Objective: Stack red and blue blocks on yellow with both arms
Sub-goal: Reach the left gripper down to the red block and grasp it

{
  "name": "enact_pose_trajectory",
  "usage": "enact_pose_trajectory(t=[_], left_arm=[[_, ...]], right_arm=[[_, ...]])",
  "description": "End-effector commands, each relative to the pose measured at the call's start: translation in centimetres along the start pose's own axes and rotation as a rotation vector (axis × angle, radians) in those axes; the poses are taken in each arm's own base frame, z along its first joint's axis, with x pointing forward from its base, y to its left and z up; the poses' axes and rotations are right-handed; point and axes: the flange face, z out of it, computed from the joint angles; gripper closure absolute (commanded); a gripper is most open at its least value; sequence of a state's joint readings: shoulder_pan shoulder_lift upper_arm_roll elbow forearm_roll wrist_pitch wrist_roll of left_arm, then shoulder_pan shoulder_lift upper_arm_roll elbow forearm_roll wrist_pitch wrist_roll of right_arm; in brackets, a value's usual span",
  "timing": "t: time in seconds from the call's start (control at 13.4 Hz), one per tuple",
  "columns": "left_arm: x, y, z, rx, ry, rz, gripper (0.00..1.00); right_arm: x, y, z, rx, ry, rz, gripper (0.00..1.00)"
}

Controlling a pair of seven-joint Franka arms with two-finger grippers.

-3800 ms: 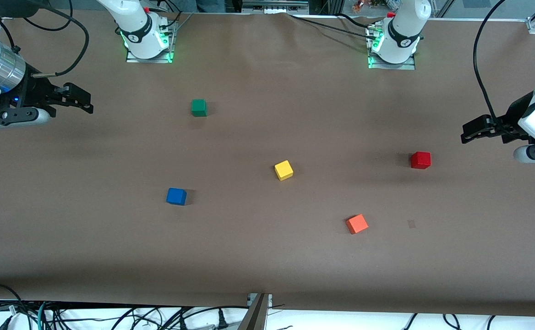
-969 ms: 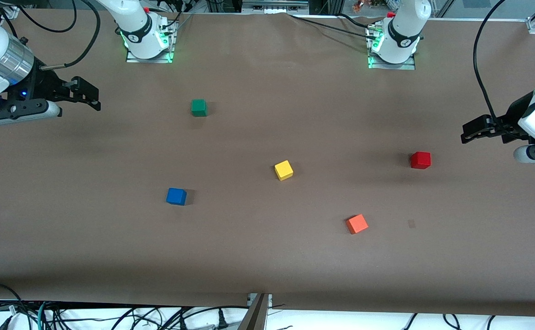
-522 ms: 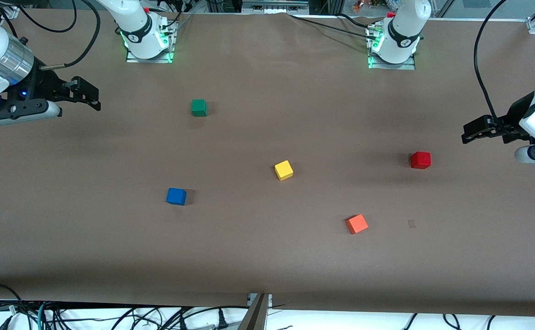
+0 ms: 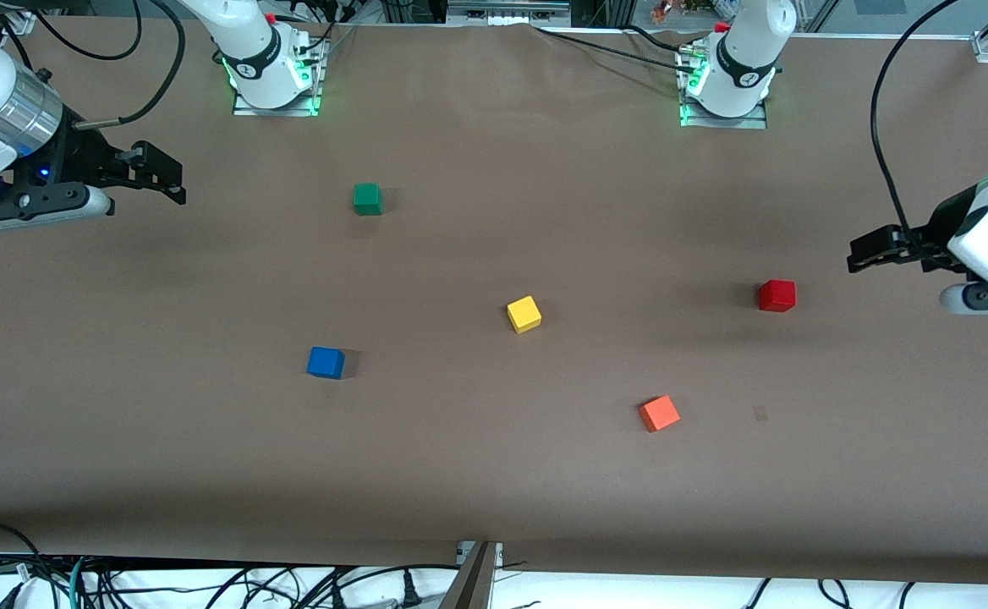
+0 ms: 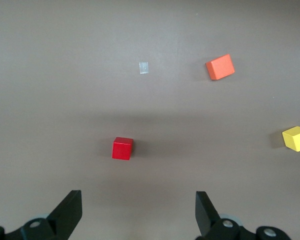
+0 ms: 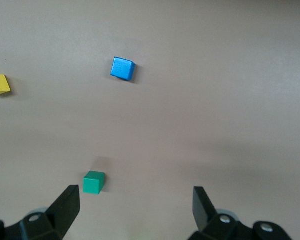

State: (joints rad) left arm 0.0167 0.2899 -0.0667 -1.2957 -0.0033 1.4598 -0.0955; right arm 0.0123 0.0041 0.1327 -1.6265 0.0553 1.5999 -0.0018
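Nothing stacked yet. Small matte bright-yellow cube [image 4: 524, 314] sits mid-bench on the brown bench [image 4: 494, 474]. Deep red cube [image 4: 776, 296] lies toward the left arm's end. Royal blue cube [image 4: 326, 362] lies toward the right arm's end, nearer the camera. Left hand [image 4: 862, 252] hangs wide open and empty beside red, likely lining up a grasp. Right hand [image 4: 168, 180] waits, wide open and empty, above its own end.

The small matte deep-red cube [image 4: 776, 296] sits flat on the brown counter [image 4: 494, 474], apart from the spread fingers [image 5: 70, 212] of the left gripper [image 5: 138, 212]. The matte royal-blue cube [image 4: 326, 362] lies well apart from the right gripper's [image 6: 136, 207] parted fingers [image 6: 67, 206]. The bright-yellow matte cube [image 4: 524, 314] rests between them, slightly turned, nothing on it.
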Motion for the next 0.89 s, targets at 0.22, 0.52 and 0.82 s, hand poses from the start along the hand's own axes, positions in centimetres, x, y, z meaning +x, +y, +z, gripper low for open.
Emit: enact_pose_trajectory(t=[0.22,0.52,0.82], left_arm=[[4.2,0.4,11.6,0.023,-0.118,0.020,0.00],[4.2,-1.7,18.8,0.010,-0.093,0.058,0.00],[1.8,-5.4,25.3,-0.006,-0.086,0.054,0.00]], right_arm=[[0.0,0.1,-0.4,-0.001,0.000,0.000,0.00],[0.0,0.1,-0.4,-0.001,0.000,0.002,0.00],[0.0,0.2,-0.4,-0.001,-0.003,0.002,0.00]])
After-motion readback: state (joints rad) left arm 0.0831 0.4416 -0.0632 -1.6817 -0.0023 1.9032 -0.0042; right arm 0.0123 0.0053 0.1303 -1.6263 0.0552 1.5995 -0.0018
